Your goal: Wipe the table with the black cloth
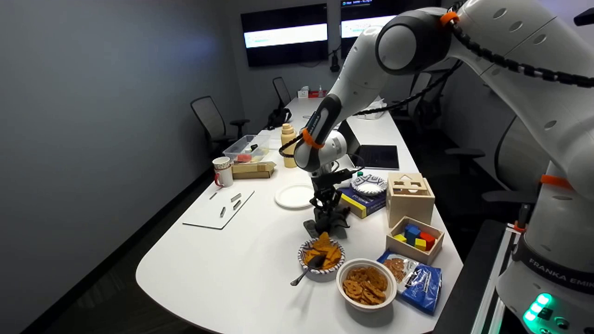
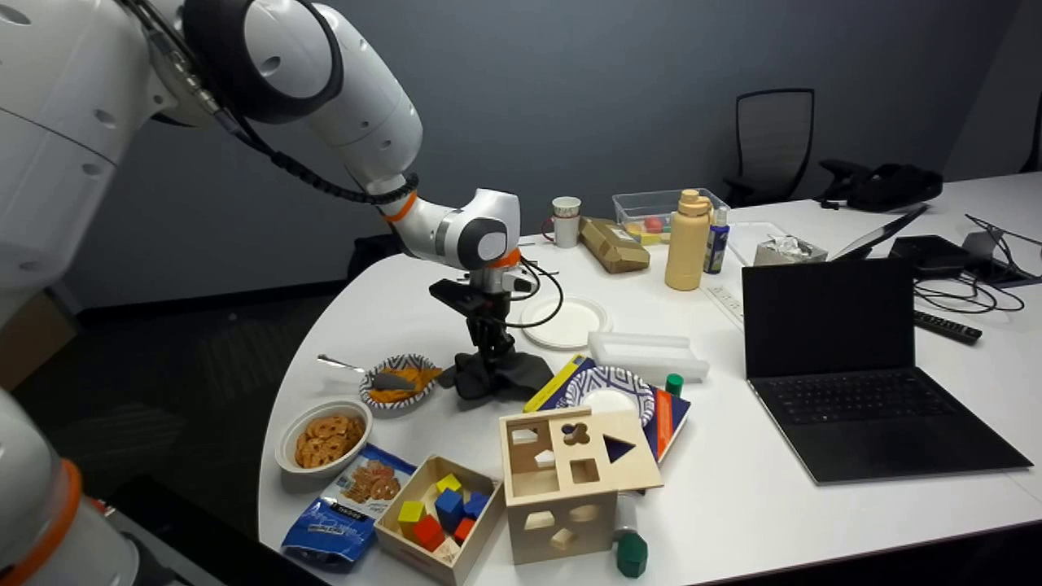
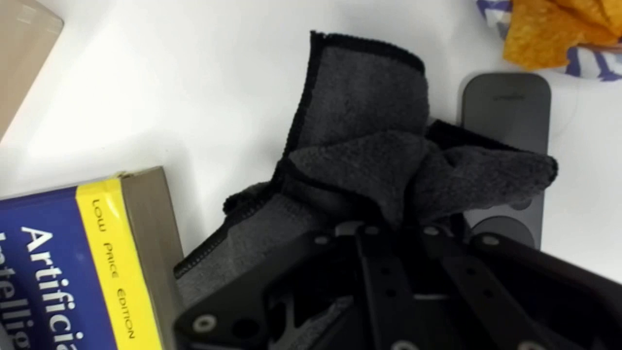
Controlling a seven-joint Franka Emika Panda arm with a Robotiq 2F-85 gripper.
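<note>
- A black, jointed metal pincer (image 3: 401, 227) clenches the gathered folds of a dark grey, black-hemmed fabric cloth (image 3: 357, 160), which lies on a smooth white table (image 1: 222, 269); gripping it from above presumably leaves loose flaps to do the wiping.
- A thick blue-and-yellow book (image 3: 80, 262) lies near the cloth on one flank, a round, blue-and-white patterned bowl (image 1: 302, 254) of orange triangular chips (image 1: 332, 253) on another, so the first strokes will likely need to run between them.
- A dark metal spoon (image 1: 316, 262) rests in the chips, handle out over the rim, perhaps to suit a reaching hand.
- The wrist view reveals a slim grey remote control (image 3: 505, 112) partly covered by a cloth flap, a likely obstacle to a clean sweep; the exterior views give far less of it.
- Both exterior views take in a flat, round white plate (image 1: 293, 195) near the cloth, absent from the wrist view.
- In an exterior view, a green-ended object (image 2: 632, 555) lies beside a pale wooden shape-sorting box (image 2: 562, 517); a white, black-edged board (image 1: 204, 212) bearing small dark markers (image 1: 222, 212) shows clearly in an exterior view alone.
</note>
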